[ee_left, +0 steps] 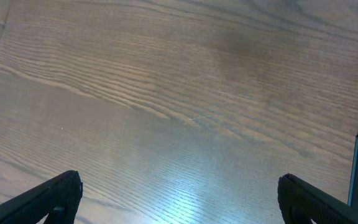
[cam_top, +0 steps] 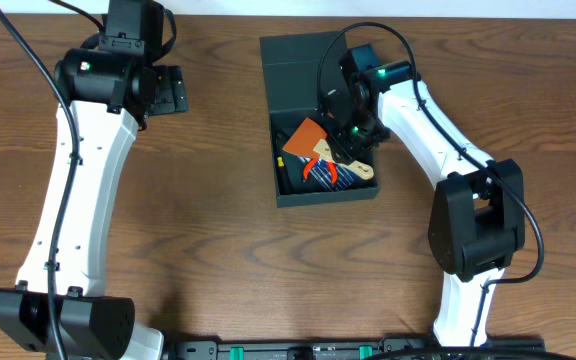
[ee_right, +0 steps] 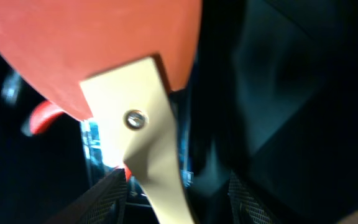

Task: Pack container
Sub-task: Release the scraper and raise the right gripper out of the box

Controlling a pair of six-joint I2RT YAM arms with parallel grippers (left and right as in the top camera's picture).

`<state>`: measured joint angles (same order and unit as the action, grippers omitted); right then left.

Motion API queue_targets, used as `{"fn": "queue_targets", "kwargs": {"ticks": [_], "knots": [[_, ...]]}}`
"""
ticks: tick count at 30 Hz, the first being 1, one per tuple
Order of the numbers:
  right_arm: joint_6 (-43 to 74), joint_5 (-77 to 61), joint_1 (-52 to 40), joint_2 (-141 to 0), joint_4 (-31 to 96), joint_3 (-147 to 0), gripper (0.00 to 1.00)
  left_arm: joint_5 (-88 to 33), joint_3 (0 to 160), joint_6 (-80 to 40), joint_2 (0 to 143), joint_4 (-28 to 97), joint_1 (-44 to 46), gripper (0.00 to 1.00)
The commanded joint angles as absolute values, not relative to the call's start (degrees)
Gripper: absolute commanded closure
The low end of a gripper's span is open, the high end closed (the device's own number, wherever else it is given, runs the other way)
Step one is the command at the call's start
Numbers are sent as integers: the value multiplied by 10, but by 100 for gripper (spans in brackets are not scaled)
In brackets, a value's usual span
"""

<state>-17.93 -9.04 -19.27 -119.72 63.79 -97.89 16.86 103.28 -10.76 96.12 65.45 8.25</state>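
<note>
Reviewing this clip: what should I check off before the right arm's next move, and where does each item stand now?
1. Container lid open: ok, the flap lies flat behind the box.
2. Scraper inside the container: ok, seen from overhead.
3. Right claw gripping the scraper's handle: no; the handle runs between the fingers, with a gap on one side.
4. Red-handled pliers packed: ok, they lie in the container.
5. Left claw open and empty: ok, only bare table lies below it.
6. Left arm away from the container: ok.
</note>
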Motion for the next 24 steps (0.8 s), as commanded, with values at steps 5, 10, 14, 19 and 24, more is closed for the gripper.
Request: {"fn": "queue_targets", "kwargs": {"ticks": [5,10,14,19,24], "knots": [[-134,-121,-187,-1180,654,-1091,48,170,1031,-117,959,656,80,1],[-77,-91,-180,-1180,682,-1215,53,170,1031,-117,959,656,80,1],[-15,-19,-161,-1180,714,-1286,99,170,1031,-117,959,656,80,2],[-13,30,-117,-1180,743,-1305,99,170,1031,-117,959,656,80,1],[-13,31,-65,-1178,760,-1305,99,170,1031,-117,959,638,80,1]]}}
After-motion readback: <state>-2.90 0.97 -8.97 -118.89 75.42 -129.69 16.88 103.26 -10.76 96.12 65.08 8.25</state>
